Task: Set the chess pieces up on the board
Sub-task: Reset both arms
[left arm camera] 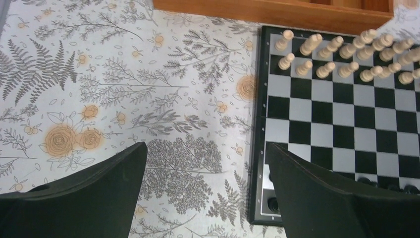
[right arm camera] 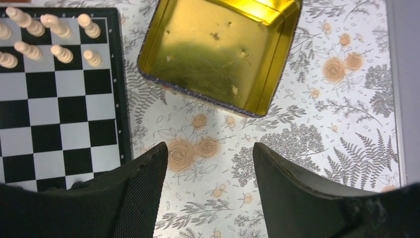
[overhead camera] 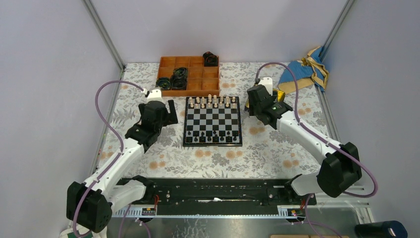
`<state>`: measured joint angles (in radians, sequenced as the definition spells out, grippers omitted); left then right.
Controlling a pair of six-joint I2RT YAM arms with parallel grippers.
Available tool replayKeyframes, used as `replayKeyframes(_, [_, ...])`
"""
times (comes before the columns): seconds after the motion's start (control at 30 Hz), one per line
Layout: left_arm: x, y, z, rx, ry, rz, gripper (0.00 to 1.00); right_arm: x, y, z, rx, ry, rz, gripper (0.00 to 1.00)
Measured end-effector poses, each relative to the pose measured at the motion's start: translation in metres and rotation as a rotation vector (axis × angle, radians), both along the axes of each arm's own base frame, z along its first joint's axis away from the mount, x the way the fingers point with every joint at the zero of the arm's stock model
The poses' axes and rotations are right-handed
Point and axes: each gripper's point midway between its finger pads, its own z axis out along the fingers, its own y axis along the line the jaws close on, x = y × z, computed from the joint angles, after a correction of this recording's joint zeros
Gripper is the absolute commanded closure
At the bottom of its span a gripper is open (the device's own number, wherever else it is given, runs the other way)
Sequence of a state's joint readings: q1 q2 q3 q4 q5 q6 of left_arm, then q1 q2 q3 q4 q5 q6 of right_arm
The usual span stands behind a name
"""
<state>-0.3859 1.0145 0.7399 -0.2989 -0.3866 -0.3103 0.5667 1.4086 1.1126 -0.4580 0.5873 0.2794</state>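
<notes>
Chess pieces [overhead camera: 216,139] line the 6 o'clock edge of the board [overhead camera: 213,121]. Left gripper [left arm camera: 205,148] at its 9 o'clock and right gripper [right arm camera: 210,148] at 3 o'clock both gape wide, empty.

wooden tray [overhead camera: 202,85]: holds black coiled rings [overhead camera: 179,78] | gold tin [right arm camera: 218,54]: on floral tablecloth [right arm camera: 346,124] | blue cloth [overhead camera: 302,73]: far-right corner

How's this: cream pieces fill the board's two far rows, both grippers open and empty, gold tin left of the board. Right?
Wrong side: the gold tin sits right of the board, as the right wrist view shows. Cream pieces fill the two far rows; left gripper and right gripper are open and empty.
</notes>
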Motion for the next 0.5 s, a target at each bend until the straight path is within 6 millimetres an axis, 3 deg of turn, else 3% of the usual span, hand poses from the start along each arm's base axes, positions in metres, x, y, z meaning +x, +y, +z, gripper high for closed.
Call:
replayKeyframes(0.4, [0.016,0.017,0.006,-0.022,-0.049,0.05,0.01,0.003,-0.042,0.026,-0.012,-0.099,-0.066,0.24])
replayKeyframes(0.5, [0.016,0.019,0.006,-0.024,-0.05,0.054,0.01,0.002,-0.048,0.028,-0.003,-0.109,-0.071,0.16])
